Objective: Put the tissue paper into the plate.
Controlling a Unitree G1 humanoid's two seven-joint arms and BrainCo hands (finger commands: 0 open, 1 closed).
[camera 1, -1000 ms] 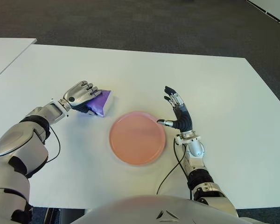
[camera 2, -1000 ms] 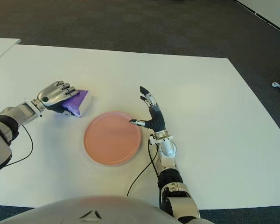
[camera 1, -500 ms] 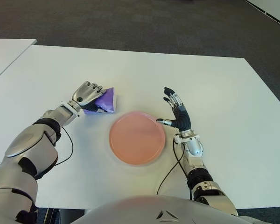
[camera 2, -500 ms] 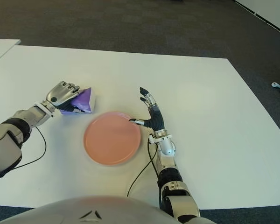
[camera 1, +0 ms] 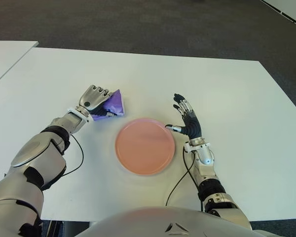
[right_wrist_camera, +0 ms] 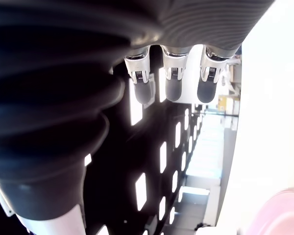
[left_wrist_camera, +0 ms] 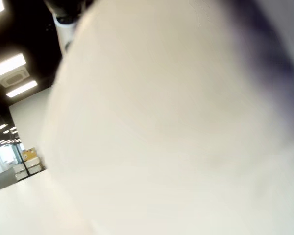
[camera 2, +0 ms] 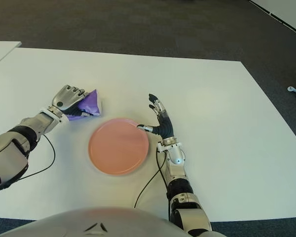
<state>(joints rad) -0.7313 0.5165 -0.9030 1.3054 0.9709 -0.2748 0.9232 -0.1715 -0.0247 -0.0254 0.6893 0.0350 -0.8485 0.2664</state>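
A purple tissue pack (camera 1: 112, 103) lies on the white table (camera 1: 227, 94), just left of and behind the pink plate (camera 1: 145, 145). My left hand (camera 1: 94, 100) is curled over the pack's left side, shut on it, with the pack tilted under the fingers. The plate holds nothing. My right hand (camera 1: 185, 120) stands open at the plate's right rim, fingers spread and pointing up, thumb toward the rim. The left wrist view shows mostly a pale blur with a purple tint at one corner.
A second white table (camera 1: 5, 57) edges in at the far left. Dark carpet (camera 1: 153, 24) lies beyond the table's far edge. A black cable (camera 1: 180, 180) runs from my right wrist toward the table's near edge.
My left hand has carried the tissue pack rightward and slightly away, closer to the plate. The right hand has barely moved.
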